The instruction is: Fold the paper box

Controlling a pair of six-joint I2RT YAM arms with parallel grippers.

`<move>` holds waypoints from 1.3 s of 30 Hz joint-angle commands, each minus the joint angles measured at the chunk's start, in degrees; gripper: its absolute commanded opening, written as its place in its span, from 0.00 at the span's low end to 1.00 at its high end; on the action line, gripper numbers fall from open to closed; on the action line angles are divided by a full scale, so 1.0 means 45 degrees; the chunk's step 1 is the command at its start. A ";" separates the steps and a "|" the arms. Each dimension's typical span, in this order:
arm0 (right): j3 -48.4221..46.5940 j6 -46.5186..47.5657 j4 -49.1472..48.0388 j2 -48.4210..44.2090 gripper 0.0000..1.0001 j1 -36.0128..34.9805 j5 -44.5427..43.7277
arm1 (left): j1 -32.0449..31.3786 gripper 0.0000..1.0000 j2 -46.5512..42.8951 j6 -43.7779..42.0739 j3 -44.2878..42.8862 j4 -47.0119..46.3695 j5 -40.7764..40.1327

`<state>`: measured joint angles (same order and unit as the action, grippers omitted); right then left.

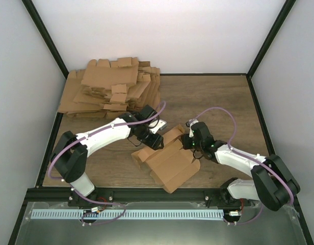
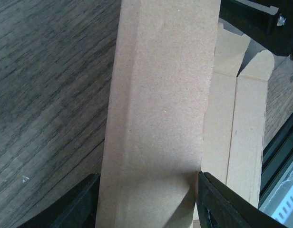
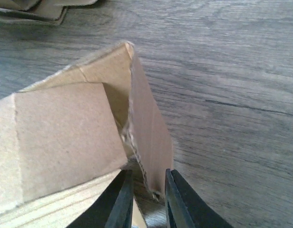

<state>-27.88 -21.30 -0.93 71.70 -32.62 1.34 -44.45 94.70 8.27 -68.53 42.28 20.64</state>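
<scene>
Back left on the wooden table (image 1: 218,102): a heap of flat cardboard blanks (image 1: 111,89), loosely stacked, well apart from the work piece.

Near left base: the left arm (image 1: 103,133) reaches in toward the centre, and the left gripper (image 2: 148,175) sits over the left end of the paper box (image 1: 169,166). In the left wrist view, a raised, creased panel of the box runs lengthwise between the two black fingers (image 2: 82,206). Each finger meets a long edge of that panel, so the jaws are clamped across its width (spread partway, with the panel filling the gap). Flat flaps of the same blank lie on the table just right of the panel.

Centre of the table, toward the near edge: the paper box lies between the two grippers. It is partly folded, with one section standing up and the rest flat, flaps fanned toward the near edge.

Near right base: the right arm (image 1: 238,161) comes in, and the right gripper (image 3: 147,171) is at the upper right end of the box. In the right wrist view, an upright end flap with a ragged edge dips into the slot between that gripper's fingers. The jaws stand a narrow slit apart, wider than the card (no pinch on the flap visible).
</scene>
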 commanded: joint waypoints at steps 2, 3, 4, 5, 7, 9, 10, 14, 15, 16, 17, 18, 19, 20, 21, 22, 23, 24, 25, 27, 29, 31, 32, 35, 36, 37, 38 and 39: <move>-0.0548 -0.0554 0.0475 -0.0395 0.25 -0.0092 -0.0687 | 0.0081 0.55 0.0152 -0.0503 -0.0181 0.0092 0.0022; -0.0602 -0.0637 0.0448 -0.0449 0.27 -0.0026 -0.0572 | 0.0081 0.55 0.0153 -0.0565 -0.0151 0.0120 0.0054; -0.0673 -0.0738 0.0466 -0.0519 0.28 0.0092 -0.0433 | 0.0088 0.55 0.0134 -0.0600 -0.0111 0.0143 0.0028; -0.0762 -0.0855 0.0551 -0.0577 0.29 0.0234 -0.0298 | 0.0074 0.55 0.0129 -0.0617 -0.0109 0.0180 -0.0024; -0.0885 -0.0966 0.0685 -0.0719 0.31 0.0493 -0.0016 | 0.0091 0.55 0.0110 -0.0622 -0.0087 0.0222 -0.0084; -0.0905 -0.0900 0.0720 -0.1007 0.32 0.0601 0.0106 | 0.0087 0.55 0.0082 -0.0630 -0.0075 0.0195 -0.0057; -0.0886 -0.0837 0.0715 -0.1216 0.34 0.0605 0.0096 | 0.0091 0.55 0.0081 -0.0645 -0.0089 0.0194 -0.0061; -0.0808 -0.0429 0.0876 -0.1939 0.43 0.0609 -0.0103 | 0.0089 0.55 0.0070 -0.0636 -0.0110 0.0195 -0.0058; -0.0798 -0.0333 0.0857 -0.2014 0.43 0.0609 -0.0106 | 0.0087 0.55 0.0080 -0.0629 -0.0111 0.0201 -0.0027; -0.0817 -0.0234 0.0805 -0.2043 0.44 0.0609 -0.0055 | 0.0074 0.55 0.0071 -0.0628 -0.0118 0.0178 -0.0018; -0.0853 -0.0180 0.0784 -0.2005 0.44 0.0609 -0.0019 | 0.0072 0.55 0.0070 -0.0627 -0.0114 0.0180 0.0001; -0.0911 -0.0148 0.0774 -0.1949 0.44 0.0609 -0.0007 | 0.0077 0.55 0.0075 -0.0627 -0.0109 0.0185 0.0002; -0.0997 -0.0108 0.0758 -0.1883 0.45 0.0609 0.0011 | 0.0090 0.55 0.0071 -0.0627 -0.0120 0.0185 0.0002; -0.1083 -0.0096 0.0751 -0.1775 0.46 0.0609 0.0006 | 0.0070 0.55 0.0070 -0.0627 -0.0107 0.0188 0.0002; -0.1187 -0.0094 0.0795 -0.1701 0.46 0.0609 -0.0087 | 0.0074 0.55 0.0082 -0.0618 -0.0108 0.0186 -0.0007; -0.1261 -0.0096 0.0827 -0.1596 0.47 0.0616 -0.0173 | 0.0058 0.55 0.0062 -0.0626 -0.0115 0.0193 -0.0016; -0.1321 -0.0038 0.0775 -0.1507 0.47 0.0610 -0.0166 | 0.0056 0.55 0.0054 -0.0622 -0.0109 0.0189 0.0007; -0.1363 0.0006 0.0707 -0.1384 0.48 0.0609 -0.0153 | 0.0070 0.55 0.0036 -0.0612 -0.0103 0.0176 0.0044; -0.1393 0.0033 0.0621 -0.1227 0.48 0.0609 -0.0134 | 0.0060 0.55 0.0041 -0.0608 -0.0119 0.0171 0.0073; -0.1474 0.0081 0.0475 -0.0630 0.48 0.0613 -0.0140 | 0.0047 0.55 0.0029 -0.0590 -0.0102 0.0128 0.0133; -0.1699 0.0128 0.0431 0.0002 0.48 0.0611 -0.0125 | 0.0043 0.55 0.0050 -0.0588 -0.0109 0.0108 0.0139; -0.1848 0.0175 0.0404 0.0528 0.46 0.0609 -0.0027 | 0.0042 0.55 0.0074 -0.0570 -0.0114 0.0093 0.0139; -0.1868 0.0208 0.0339 0.0687 0.46 0.0609 0.0075 | 0.0039 0.55 0.0056 -0.0545 -0.0111 0.0093 0.0122; -0.1762 0.0260 0.0131 0.0817 0.45 0.0611 0.0450 | 0.0026 0.55 0.0055 -0.0540 -0.0104 0.0079 0.0120; -0.1713 0.0292 0.0046 0.0791 0.46 0.0619 0.0537 | 0.0025 0.55 0.0066 -0.0541 -0.0115 0.0077 0.0115; -0.1642 0.0308 -0.0024 0.0771 0.45 0.0610 0.0616 | 0.0017 0.55 0.0072 -0.0546 -0.0107 0.0077 0.0136; -0.1581 0.0369 -0.0101 0.0708 0.45 0.0609 0.0719 | 0.0024 0.55 0.0070 -0.0549 -0.0103 0.0094 0.0148; -0.1537 0.0450 -0.0181 0.0683 0.45 0.0609 0.0822 | 0.0025 0.55 0.0080 -0.0549 -0.0110 0.0079 0.0152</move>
<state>-33.91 -20.86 0.75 75.29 -30.13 2.96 -44.25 94.76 6.13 -68.55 42.94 20.49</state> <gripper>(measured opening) 0.455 0.548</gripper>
